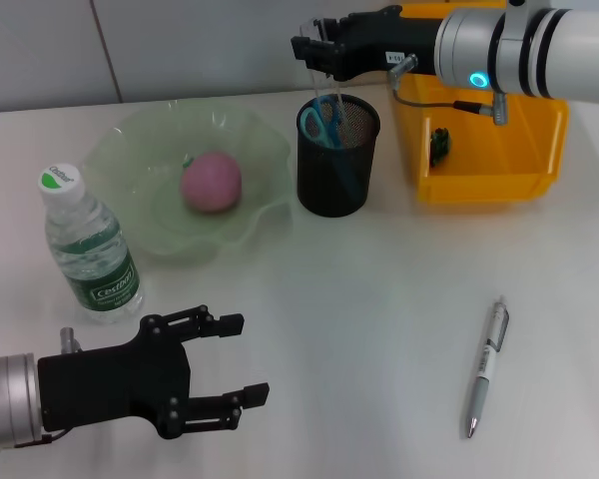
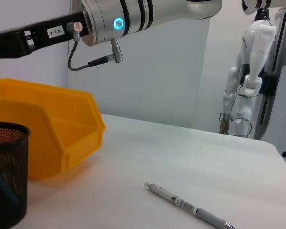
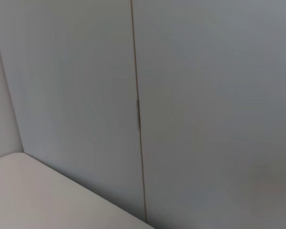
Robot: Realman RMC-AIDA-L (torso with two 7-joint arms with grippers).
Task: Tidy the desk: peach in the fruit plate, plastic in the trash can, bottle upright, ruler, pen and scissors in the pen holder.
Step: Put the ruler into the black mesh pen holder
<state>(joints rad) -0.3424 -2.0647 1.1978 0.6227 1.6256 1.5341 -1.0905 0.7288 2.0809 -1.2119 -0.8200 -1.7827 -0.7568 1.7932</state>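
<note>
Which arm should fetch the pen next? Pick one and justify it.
Probably the left. The left gripper hangs open and empty low over the table well to the left of the pen. The right gripper is busy above the holder, apparently lowering a clear ruler.

Peach [image 1: 212, 183] in plate [image 1: 130, 150]; bottle [image 1: 88, 249] at its left, holder [image 1: 337, 160] right, pen [image 1: 485, 367] nearer.
</note>
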